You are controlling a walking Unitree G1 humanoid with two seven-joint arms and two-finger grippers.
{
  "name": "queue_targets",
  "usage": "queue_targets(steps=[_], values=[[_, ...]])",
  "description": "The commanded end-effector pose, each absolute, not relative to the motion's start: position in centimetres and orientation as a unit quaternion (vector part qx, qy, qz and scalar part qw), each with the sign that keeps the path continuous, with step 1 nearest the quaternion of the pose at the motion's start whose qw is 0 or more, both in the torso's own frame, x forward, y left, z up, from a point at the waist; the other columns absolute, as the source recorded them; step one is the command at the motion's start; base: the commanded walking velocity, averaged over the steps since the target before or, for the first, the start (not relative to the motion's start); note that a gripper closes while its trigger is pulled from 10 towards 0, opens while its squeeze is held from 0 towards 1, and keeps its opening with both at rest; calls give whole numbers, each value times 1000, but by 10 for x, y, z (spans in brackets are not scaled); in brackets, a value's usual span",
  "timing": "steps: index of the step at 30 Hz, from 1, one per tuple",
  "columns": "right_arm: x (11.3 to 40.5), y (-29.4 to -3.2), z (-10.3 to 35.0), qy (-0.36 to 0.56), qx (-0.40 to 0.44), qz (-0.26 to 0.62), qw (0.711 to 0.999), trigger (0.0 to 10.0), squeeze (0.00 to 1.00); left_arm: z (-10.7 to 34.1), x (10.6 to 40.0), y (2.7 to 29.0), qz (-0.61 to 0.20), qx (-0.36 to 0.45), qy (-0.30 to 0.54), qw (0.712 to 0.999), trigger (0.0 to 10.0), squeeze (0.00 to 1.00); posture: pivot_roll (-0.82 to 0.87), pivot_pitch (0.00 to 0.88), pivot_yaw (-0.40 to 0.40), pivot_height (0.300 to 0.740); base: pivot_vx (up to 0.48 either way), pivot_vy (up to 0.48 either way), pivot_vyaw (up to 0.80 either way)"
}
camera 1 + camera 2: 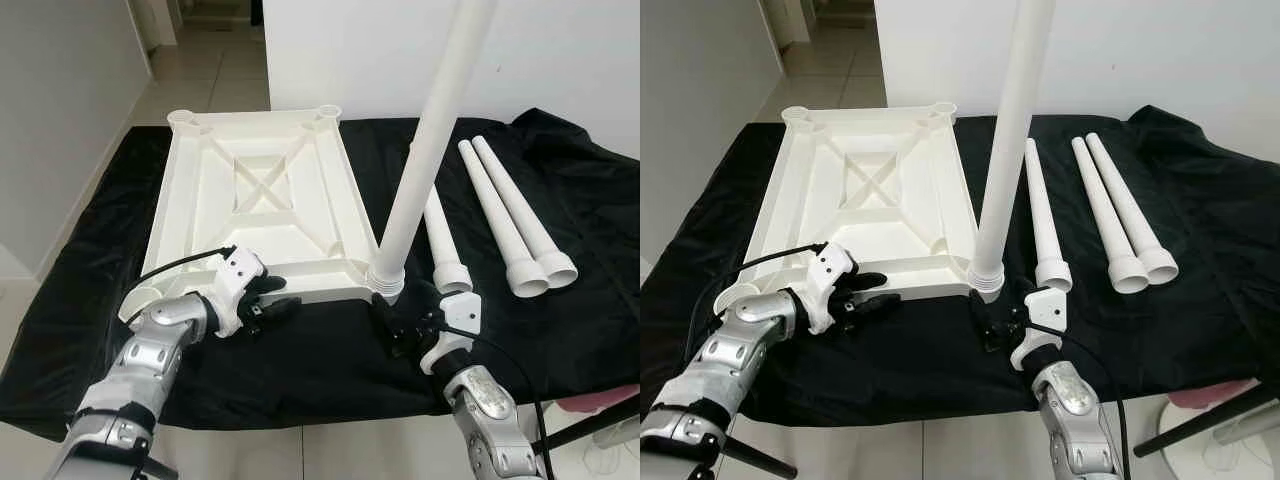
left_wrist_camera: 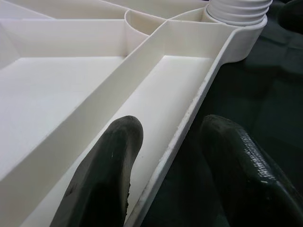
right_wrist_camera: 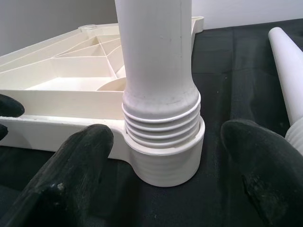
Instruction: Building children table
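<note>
The upright leg [image 3: 158,71] stands just ahead of the wide-open right end effector [image 3: 161,189]; the left end effector [image 2: 170,175] straddles the tabletop [image 1: 250,190] rim, spread.

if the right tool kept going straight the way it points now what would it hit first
Most likely the threaded base of the upright leg, where it sits in the tabletop's corner socket. The right tool is open, fingers either side of that joint, apparently just short of it.

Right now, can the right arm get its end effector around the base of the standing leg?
Probably yes. The right end effector is open, its fingers either side of the leg at the threaded base in the corner socket. Nothing lies between them, and the loose legs lie off to its right.
</note>
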State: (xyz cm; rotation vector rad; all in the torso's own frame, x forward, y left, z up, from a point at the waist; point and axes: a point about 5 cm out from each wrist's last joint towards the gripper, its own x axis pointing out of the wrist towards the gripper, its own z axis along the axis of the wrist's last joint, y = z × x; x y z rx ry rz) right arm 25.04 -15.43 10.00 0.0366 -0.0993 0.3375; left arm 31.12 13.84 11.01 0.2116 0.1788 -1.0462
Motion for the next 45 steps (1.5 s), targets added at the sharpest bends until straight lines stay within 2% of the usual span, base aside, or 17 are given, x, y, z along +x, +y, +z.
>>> queue_targets(steps=[1,3,5,9,10,16,17,18,19,27,32,37,41,45], values=[[250,-157,100,-50,20,162,985,10000,0,110,310,138,-481,96,88,867,10000,0,-47,0,-3,740,0,0,0],[249,-157,101,-50,19,162,985,10000,0,110,310,137,-476,91,90,870,10000,0,-45,0,-1,740,0,0,0],[250,-158,101,-49,17,158,986,10000,0,117,310,128,-446,88,56,889,10000,0,-38,0,-3,740,0,0,0],[250,-159,101,-49,17,156,986,10000,0,121,308,124,-435,87,42,895,10000,0,-38,0,-3,740,0,0,0],[250,-159,101,-49,17,155,987,10000,0,121,307,123,-437,79,46,895,10000,1000,-37,0,-4,740,0,0,0],[250,-163,102,-53,19,149,987,10000,0,124,305,122,-431,78,44,898,10000,1000,-30,0,-5,740,0,0,0],[250,-164,104,-56,24,146,987,10000,0,124,304,121,-431,81,42,898,10000,894,-27,3,-7,740,0,0,0],[250,-164,104,-56,24,146,987,10000,0,124,304,121,-431,81,42,898,10000,894,-27,3,-7,740,0,0,0],[249,-166,106,-62,35,139,988,10000,0,123,301,121,-433,87,45,896,10000,0,-23,9,-9,740,0,0,0],[247,-168,117,-85,63,121,987,10000,0,113,296,125,-407,120,79,902,10000,0,-19,12,-11,740,0,0,0],[249,-167,122,-92,65,122,986,10000,0,97,301,131,-353,150,153,911,10000,0,-22,13,-8,740,0,0,0],[250,-168,123,-92,64,121,986,10000,0,93,307,135,-316,139,177,922,10000,0,-23,14,-8,740,0,0,0],[251,-167,123,-90,63,122,986,10000,0,95,320,142,-243,125,190,943,10000,0,-26,18,-11,740,0,0,0],[251,-165,123,-87,62,123,987,10000,0,96,324,149,-204,131,196,950,10000,0,-26,18,-11,740,0,0,0]])
